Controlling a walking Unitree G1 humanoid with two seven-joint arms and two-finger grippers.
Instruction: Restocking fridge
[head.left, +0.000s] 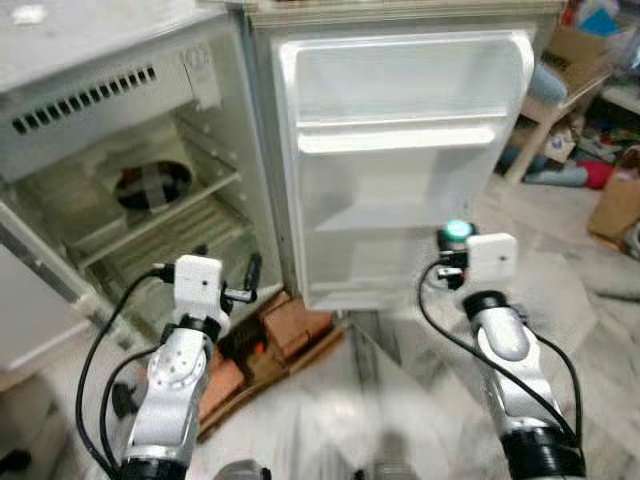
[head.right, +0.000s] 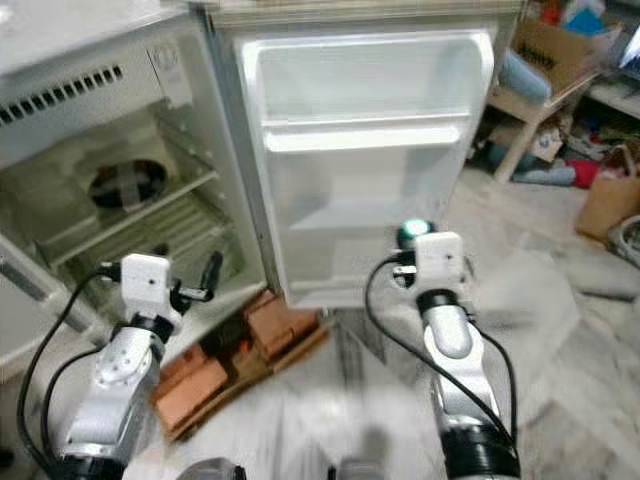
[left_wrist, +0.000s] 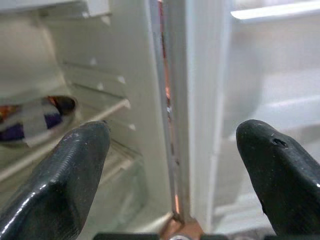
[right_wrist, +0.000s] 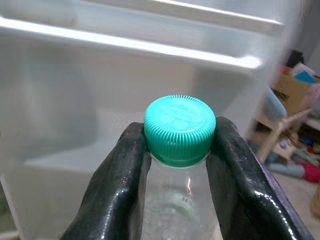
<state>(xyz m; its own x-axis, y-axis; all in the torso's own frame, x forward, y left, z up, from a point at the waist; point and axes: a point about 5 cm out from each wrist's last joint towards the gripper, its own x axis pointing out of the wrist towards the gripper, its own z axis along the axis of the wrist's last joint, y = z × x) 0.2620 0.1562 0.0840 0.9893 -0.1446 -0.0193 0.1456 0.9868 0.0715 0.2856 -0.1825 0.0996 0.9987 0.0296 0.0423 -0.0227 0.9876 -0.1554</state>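
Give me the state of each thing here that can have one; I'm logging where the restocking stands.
Fridge door: swung wide open, its shelves bare.
Fridge compartment: open, a bowl on the upper wire shelf.
Bottle: clear, green cap on, held up before the door.
Right gripper: shut on the bottle just under the cap.
Left gripper: open, empty, facing the fridge's hinge edge.

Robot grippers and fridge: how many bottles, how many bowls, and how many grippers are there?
Bottles: 1, a clear bottle with a green cap
Bowls: 1, the bowl on a fridge shelf
Grippers: 2, left gripper and right gripper
Total: 4
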